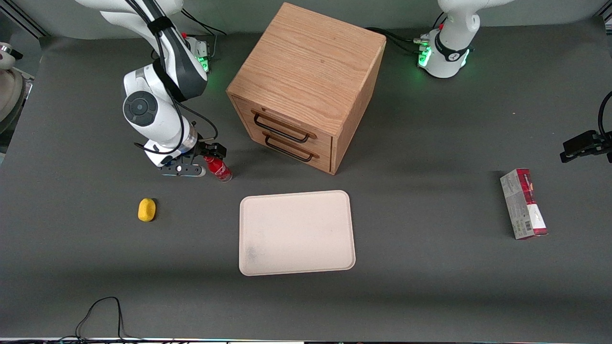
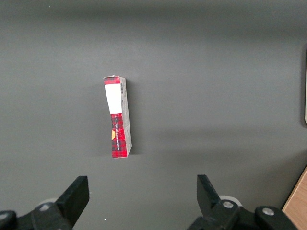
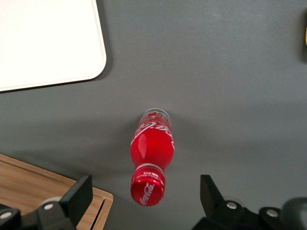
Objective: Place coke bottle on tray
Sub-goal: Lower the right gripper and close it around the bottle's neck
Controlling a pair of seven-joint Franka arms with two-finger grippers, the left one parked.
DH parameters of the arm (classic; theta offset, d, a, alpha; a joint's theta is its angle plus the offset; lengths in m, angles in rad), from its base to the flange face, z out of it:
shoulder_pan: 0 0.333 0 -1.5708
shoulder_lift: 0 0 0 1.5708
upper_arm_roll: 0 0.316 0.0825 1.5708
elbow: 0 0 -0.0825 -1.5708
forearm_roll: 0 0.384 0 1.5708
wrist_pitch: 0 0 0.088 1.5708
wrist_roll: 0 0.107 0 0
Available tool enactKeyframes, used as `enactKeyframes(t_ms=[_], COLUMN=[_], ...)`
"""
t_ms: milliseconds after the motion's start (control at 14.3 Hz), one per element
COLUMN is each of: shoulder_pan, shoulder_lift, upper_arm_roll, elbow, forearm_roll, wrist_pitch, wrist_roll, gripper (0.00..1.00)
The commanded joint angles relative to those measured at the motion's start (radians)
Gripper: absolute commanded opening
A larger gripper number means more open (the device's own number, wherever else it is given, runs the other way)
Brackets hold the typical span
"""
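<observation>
The gripper (image 3: pixel 144 203) hovers just above the upright bottle (image 1: pixel 218 168) on the desk (image 1: pixel 430 286), fingers spread wide and holding nothing, so the reach is in hand; next it must lower, close on the bottle, and carry it to the nearby tray (image 1: pixel 296 233).
</observation>
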Motion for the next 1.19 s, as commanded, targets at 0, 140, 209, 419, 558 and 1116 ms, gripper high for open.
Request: enactKeyframes(t_ms=[0, 140, 209, 419, 558, 1116], shoulder_pan=[0.010, 0.010, 0.010, 0.012, 0.013, 0.022], shoulder_lift=[-0.005, 0.003, 0.007, 0.009, 0.007, 0.009], upper_arm_roll=[-0.004, -0.004, -0.004, -0.004, -0.004, -0.004], elbow=[-0.017, -0.018, -0.018, -0.030, -0.044, -0.044], forearm_roll=[-0.016, -0.016, -0.016, -0.016, -0.016, -0.016], wrist_pitch=[0.028, 0.035, 0.035, 0.042, 0.058, 0.060], wrist_roll=[0.016, 0.016, 0.014, 0.014, 0.013, 0.014], gripper=[0.99, 0.99, 0.99, 0.98, 0.95, 0.00])
